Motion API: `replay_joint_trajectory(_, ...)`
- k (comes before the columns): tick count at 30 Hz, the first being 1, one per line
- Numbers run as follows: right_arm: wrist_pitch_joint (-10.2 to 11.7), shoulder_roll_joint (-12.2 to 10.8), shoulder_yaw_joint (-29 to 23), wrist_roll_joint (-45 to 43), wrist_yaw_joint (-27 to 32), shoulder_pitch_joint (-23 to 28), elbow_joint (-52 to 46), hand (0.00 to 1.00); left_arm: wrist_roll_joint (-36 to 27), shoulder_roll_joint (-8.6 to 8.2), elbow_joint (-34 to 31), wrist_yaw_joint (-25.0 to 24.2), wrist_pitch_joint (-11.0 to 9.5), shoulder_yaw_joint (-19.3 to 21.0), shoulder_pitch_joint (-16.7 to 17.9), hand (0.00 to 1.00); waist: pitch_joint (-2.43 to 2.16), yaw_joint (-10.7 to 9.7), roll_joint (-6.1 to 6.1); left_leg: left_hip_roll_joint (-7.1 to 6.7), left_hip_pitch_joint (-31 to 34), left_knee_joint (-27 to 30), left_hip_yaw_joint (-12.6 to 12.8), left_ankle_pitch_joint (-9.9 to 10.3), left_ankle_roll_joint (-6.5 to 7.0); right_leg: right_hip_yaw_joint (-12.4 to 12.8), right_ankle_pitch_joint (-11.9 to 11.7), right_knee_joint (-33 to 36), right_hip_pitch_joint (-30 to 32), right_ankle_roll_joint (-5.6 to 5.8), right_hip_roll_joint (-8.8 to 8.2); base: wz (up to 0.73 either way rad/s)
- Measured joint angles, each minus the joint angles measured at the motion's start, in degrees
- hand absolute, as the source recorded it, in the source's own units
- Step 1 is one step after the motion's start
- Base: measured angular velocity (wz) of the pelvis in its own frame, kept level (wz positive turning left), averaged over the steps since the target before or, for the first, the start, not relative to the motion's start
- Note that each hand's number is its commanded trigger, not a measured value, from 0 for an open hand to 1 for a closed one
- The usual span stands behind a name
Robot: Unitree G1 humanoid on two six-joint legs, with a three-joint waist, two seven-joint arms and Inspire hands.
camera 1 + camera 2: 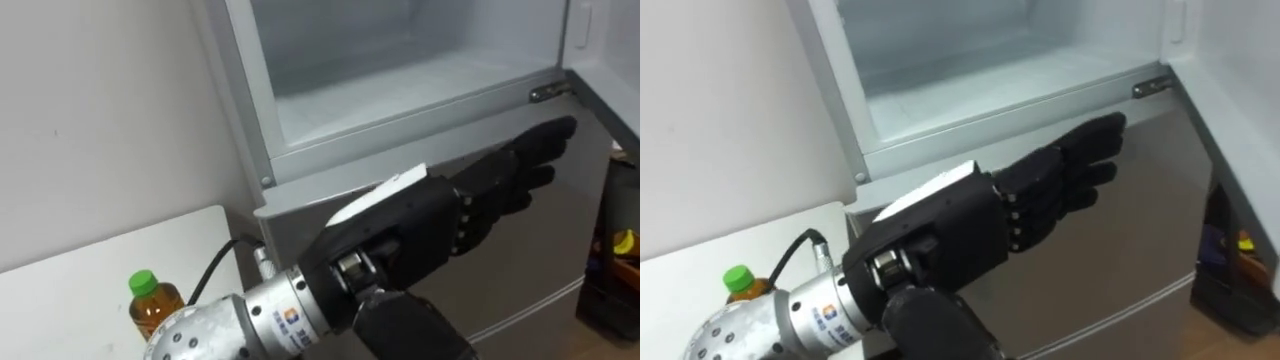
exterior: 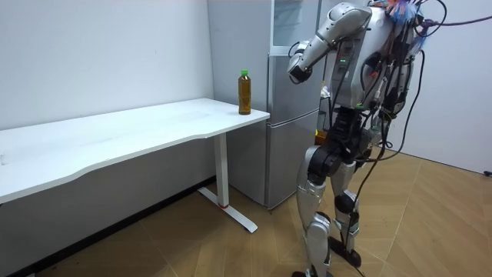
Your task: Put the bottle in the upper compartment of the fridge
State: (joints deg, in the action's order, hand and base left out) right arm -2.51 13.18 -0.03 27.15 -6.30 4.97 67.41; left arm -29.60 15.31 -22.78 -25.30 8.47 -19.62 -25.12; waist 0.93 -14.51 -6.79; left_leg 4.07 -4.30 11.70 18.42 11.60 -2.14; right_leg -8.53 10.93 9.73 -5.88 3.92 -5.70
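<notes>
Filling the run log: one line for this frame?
bottle: upright on table, untouched | upper fridge: open | left hand: open, fingers straight, before fridge front

The bottle (image 2: 244, 92) stood on the table's (image 2: 138, 131) corner beside the fridge (image 2: 286, 123); the left hand (image 1: 470, 200) hung before the fridge, just below its upper compartment (image 1: 400, 80).

White table (image 2: 138, 131), 1 bottle (image 2: 244, 92) near corner

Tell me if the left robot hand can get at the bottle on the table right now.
Probably, after drawing back: the left robot hand is open before the fridge, past the bottle, which stands free on the table.
</notes>
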Motion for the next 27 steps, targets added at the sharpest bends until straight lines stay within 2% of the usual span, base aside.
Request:
replay_joint_trajectory(3, 0.1, -0.2, 1.0, -0.2, 0.5, 0.2, -0.5, 0.0, 0.5, -0.07, -1.0, 0.0, -0.4, 1.7, 3.5, 0.0, -0.06, 2.3, 0.6, -0.04, 0.2, 0.0, -1.4, -0.1, -0.08, -0.9, 0.1, 0.0, -0.3, -0.01, 0.02, 0.15)
replay_joint_trajectory(4, 0.3, -0.5, 1.2, -0.1, 0.5, 0.3, -0.7, 0.0, 0.6, -0.17, -1.1, 0.0, -0.4, 2.3, 5.0, 0.0, -0.2, 3.6, 1.02, -0.04, 0.3, 0.0, -1.4, -0.1, -0.12, -1.1, 0.1, 0.0, -0.3, 0.0, 0.02, 0.11)
replay_joint_trajectory(5, 0.5, -0.7, 1.2, -0.1, 0.5, 0.4, -0.7, 0.0, 0.9, -0.28, -1.2, 0.0, -0.4, 2.8, 6.0, 0.0, -0.27, 4.0, 1.25, -0.03, 0.4, 0.0, -1.5, -0.1, -0.12, -1.3, 0.1, 0.0, -0.3, 0.0, 0.02, 0.13)
replay_joint_trajectory(7, 0.7, -2.2, 1.0, 0.2, -0.2, 0.3, -0.8, 0.0, 5.4, -0.38, -1.9, 0.5, -0.4, 5.1, 8.9, 0.0, -0.38, 4.8, 2.61, -0.04, 0.7, 0.1, -2.5, -0.1, -0.14, -2.9, 0.1, 0.0, -0.6, -0.01, 0.01, 0.24)
replay_joint_trajectory(8, 0.7, -2.5, 1.0, 0.7, -0.5, 0.4, -0.8, 0.0, 6.8, -0.3, -2.2, 1.1, -0.4, 5.5, 9.3, 0.0, -0.47, 5.1, 2.78, -0.04, 0.7, 0.2, -2.9, -0.1, -0.14, -3.1, 0.1, 0.0, -0.8, -0.01, 0.01, 0.21)
replay_joint_trajectory(10, 1.4, -3.7, 1.1, 1.9, -1.9, 1.2, -0.9, 0.0, 11.9, -0.5, -4.7, 2.2, -0.5, 8.8, 11.2, 0.0, -0.74, 7.0, 3.7, -0.02, 0.8, 0.6, -3.5, -0.1, -0.14, -4.4, 0.1, 0.0, -1.4, -0.01, -0.01, 0.15)
replay_joint_trajectory(11, 1.6, -3.9, 1.1, 1.9, -2.4, 1.4, -0.8, 0.0, 12.5, -0.52, -5.3, 2.5, -0.9, 9.7, 11.5, 0.0, -0.74, 7.1, 3.88, -0.03, 0.8, 0.7, -3.7, -0.1, -0.14, -4.8, 0.1, 0.0, -1.6, -0.02, -0.04, 0.28)
replay_joint_trajectory(13, 2.0, -4.1, 1.1, 1.9, -3.4, 2.2, -0.8, 0.0, 13.7, -0.86, -6.2, 4.0, -4.0, 13.1, 12.9, 0.0, -0.87, 8.4, 3.94, -0.32, 0.7, 1.0, -5.0, -0.1, -0.12, -5.9, 0.1, 0.0, -2.4, -0.02, -0.24, 0.28)
replay_joint_trajectory(16, 3.0, -4.1, 1.2, 1.8, -4.1, 2.4, -0.5, 0.0, 14.0, -1.25, -7.4, 6.3, -6.0, 16.9, 13.2, 0.0, -1.12, 10.8, 3.27, -0.43, 0.6, 1.1, -5.1, -0.1, -0.1, -6.1, 0.1, 0.0, -2.7, -0.02, -0.33, 0.06)
replay_joint_trajectory(17, 3.3, -4.2, 1.1, 1.8, -4.3, 2.4, -0.5, 0.0, 14.0, -1.3, -7.7, 6.7, -6.6, 17.8, 13.4, 0.0, -1.09, 11.1, 3.1, -0.43, 0.4, 1.1, -5.2, -0.1, -0.1, -6.1, 0.1, 0.0, -2.8, -0.02, -0.33, 0.0)
replay_joint_trajectory(19, 4.7, -4.1, 0.7, 1.1, -4.2, 2.9, -0.7, 0.0, 14.0, -1.48, -8.9, 8.5, -9.3, 22.2, 15.3, 0.0, -0.97, 11.8, 2.64, -0.42, -0.1, 1.1, -5.2, -0.1, -0.1, -6.1, 0.1, 0.0, -3.3, 0.01, -0.32, 0.0)
replay_joint_trajectory(21, 5.8, -4.1, 0.4, 0.6, -4.1, 3.6, -1.0, 0.0, 13.9, -1.39, -9.3, 9.8, -11.3, 24.7, 17.0, 0.0, -1.18, 11.9, 1.91, -0.42, 0.0, 1.2, -5.3, -0.1, -0.1, -6.2, 0.1, 0.2, -3.3, 0.05, -0.37, 0.02)
replay_joint_trajectory(23, 6.1, -4.2, 0.4, 0.5, -3.7, 3.6, -1.1, 0.0, 13.8, -1.41, -9.3, 10.8, -12.9, 26.2, 18.0, 0.0, -0.94, 12.0, 1.47, -0.47, 0.7, 1.8, -5.6, -0.1, 0.06, -6.8, 0.3, 1.2, -3.0, 0.33, -0.64, 0.1)
replay_joint_trajectory(26, 6.3, -4.2, -0.9, 0.1, -2.6, 3.7, -0.6, 0.0, 14.1, -1.98, -9.4, 11.9, -15.2, 26.9, 20.4, 0.0, -0.78, 11.9, 1.55, -1.0, 0.9, 2.5, -6.0, -0.1, 0.55, -7.4, 1.1, 4.0, -2.3, 0.38, -1.66, 0.12)
replay_joint_trajectory(27, 6.6, -4.1, -1.4, 0.2, -2.2, 3.9, -0.5, 0.0, 14.3, -1.99, -9.3, 12.4, -16.1, 27.4, 21.2, 0.0, -0.57, 12.1, 1.78, -1.22, 1.3, 3.2, -6.5, 0.0, 0.81, -7.6, 1.3, 4.5, -2.4, 0.67, -2.0, 0.16)
